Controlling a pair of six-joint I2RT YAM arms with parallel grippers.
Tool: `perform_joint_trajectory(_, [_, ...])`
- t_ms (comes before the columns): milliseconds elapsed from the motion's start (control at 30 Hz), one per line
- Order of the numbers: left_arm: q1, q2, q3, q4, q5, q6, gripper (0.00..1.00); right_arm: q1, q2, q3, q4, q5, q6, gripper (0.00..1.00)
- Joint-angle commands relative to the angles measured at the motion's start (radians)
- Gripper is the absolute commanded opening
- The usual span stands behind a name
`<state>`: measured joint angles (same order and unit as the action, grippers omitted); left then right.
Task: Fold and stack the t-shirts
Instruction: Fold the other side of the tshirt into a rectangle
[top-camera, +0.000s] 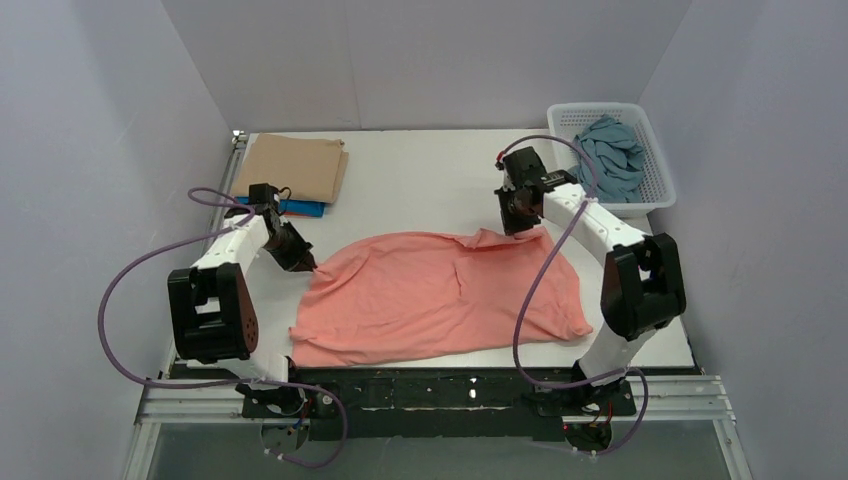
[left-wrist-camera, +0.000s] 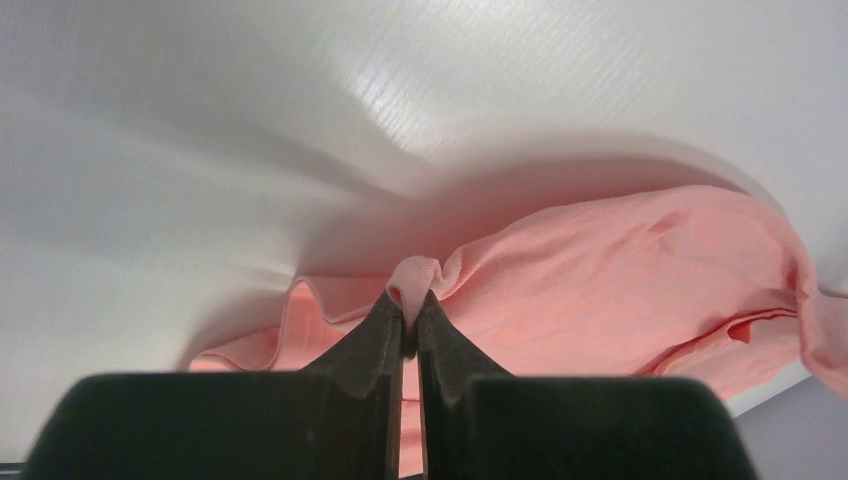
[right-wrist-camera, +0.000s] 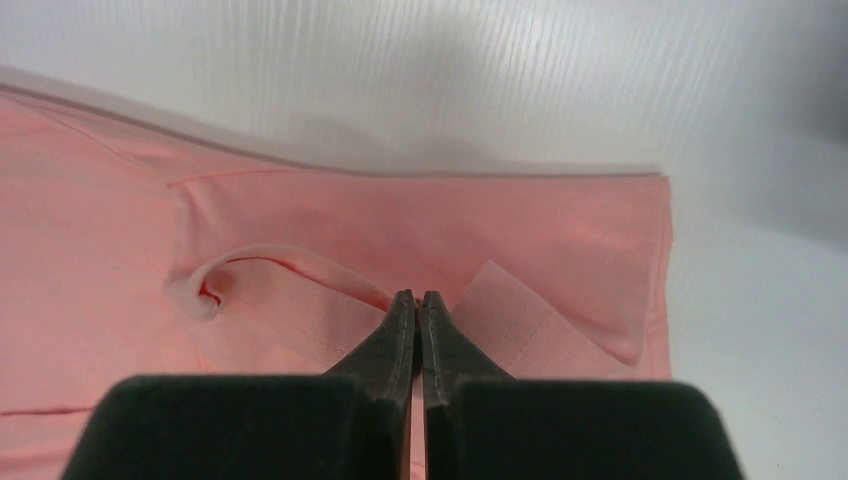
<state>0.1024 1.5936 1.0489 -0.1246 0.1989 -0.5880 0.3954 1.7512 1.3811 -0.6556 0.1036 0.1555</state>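
A salmon-pink t-shirt (top-camera: 440, 295) lies spread and rumpled on the white table. My left gripper (top-camera: 308, 266) is shut on a pinch of its left edge; the cloth pokes up between the fingertips in the left wrist view (left-wrist-camera: 412, 300). My right gripper (top-camera: 520, 228) is shut on the shirt's far right edge, near a hem fold (right-wrist-camera: 540, 325), seen in the right wrist view (right-wrist-camera: 418, 298). A folded tan t-shirt (top-camera: 295, 167) lies on a bright blue t-shirt (top-camera: 300, 208) at the back left. A dusty grey-blue t-shirt (top-camera: 610, 150) lies in the basket. The orange-red t-shirt is just visible under the blue one.
A white mesh basket (top-camera: 655, 165) stands at the back right corner. Grey walls close in the table on three sides. Purple cables loop from both arms. The table's front edge runs along a metal rail (top-camera: 440, 395).
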Motion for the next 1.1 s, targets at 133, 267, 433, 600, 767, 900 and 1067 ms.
perform_joint_trajectory(133, [-0.013, -0.202, -0.152, 0.021, 0.009, 0.016, 0.0, 0.052, -0.274, -0.213, 0.002, 0.062, 0.051, 0.01])
perform_joint_trajectory(267, [-0.014, -0.21, -0.171, 0.191, -0.029, 0.091, 0.0, 0.053, -0.313, -0.226, 0.026, 0.054, 0.054, 0.01])
perform_joint_trajectory(433, [-0.012, -0.083, -0.035, 0.208, -0.074, 0.194, 0.0, 0.049, -0.256, -0.107, 0.008, 0.126, 0.064, 0.01])
perform_joint_trajectory(600, [-0.013, -0.016, 0.006, 0.194, -0.034, 0.229, 0.0, 0.047, -0.214, -0.044, -0.021, 0.088, 0.067, 0.01])
perform_joint_trajectory(767, [-0.014, -0.126, -0.176, 0.312, -0.027, 0.201, 0.0, 0.046, -0.26, -0.09, -0.052, 0.056, 0.069, 0.01])
perform_joint_trajectory(900, [-0.015, -0.256, -0.281, 0.354, -0.019, 0.155, 0.0, 0.048, -0.352, -0.155, -0.091, 0.028, 0.084, 0.01])
perform_joint_trajectory(1067, [-0.024, -0.458, -0.403, 0.374, -0.045, 0.148, 0.0, 0.053, -0.478, -0.262, -0.168, 0.018, 0.108, 0.01])
